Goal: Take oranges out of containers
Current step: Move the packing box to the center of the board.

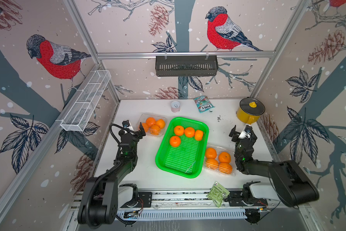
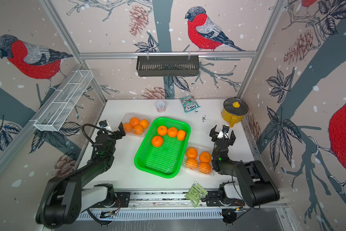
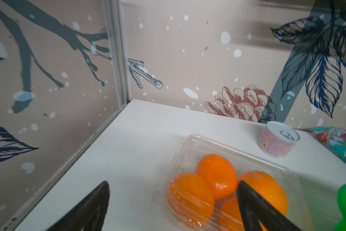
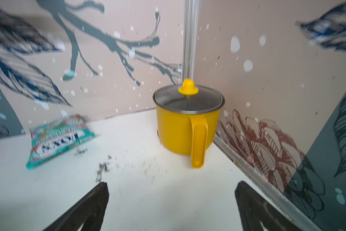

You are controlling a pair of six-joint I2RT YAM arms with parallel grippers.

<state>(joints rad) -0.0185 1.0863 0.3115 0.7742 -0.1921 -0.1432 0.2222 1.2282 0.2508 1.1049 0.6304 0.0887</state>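
Oranges (image 1: pixel 178 130) — twelve by my count — lie in three fours. Only the four loose in the green tray (image 1: pixel 180 160) are free of packaging. The other eight sit boxed, so I judge the task a third done at most. The white desk (image 1: pixel 144 170) is smooth and matte, marked with dark specks (image 1: pixel 219 118) toward one o'clock. At its centre the tray, a rounded rectangle of rigid perforated plastic, carries its four fruits at the twelve o'clock end. The two containers are thin, clear, glossy clamshells with creased walls: one (image 1: pixel 142 118) at ten o'clock of the tray, one (image 1: pixel 217 147) at four o'clock, both lids apparently down over the fruit. The left tool (image 1: pixel 133 126) hovers at nine o'clock of the far container, spread wide and empty; whether a finger touches the plastic I cannot tell. The right tool (image 1: pixel 242 133) — equally spread, holding nothing — hangs over bare desk at three o'clock of the tray. The fruits are smooth-skinned, slightly flattened balls with dark stem dimples.
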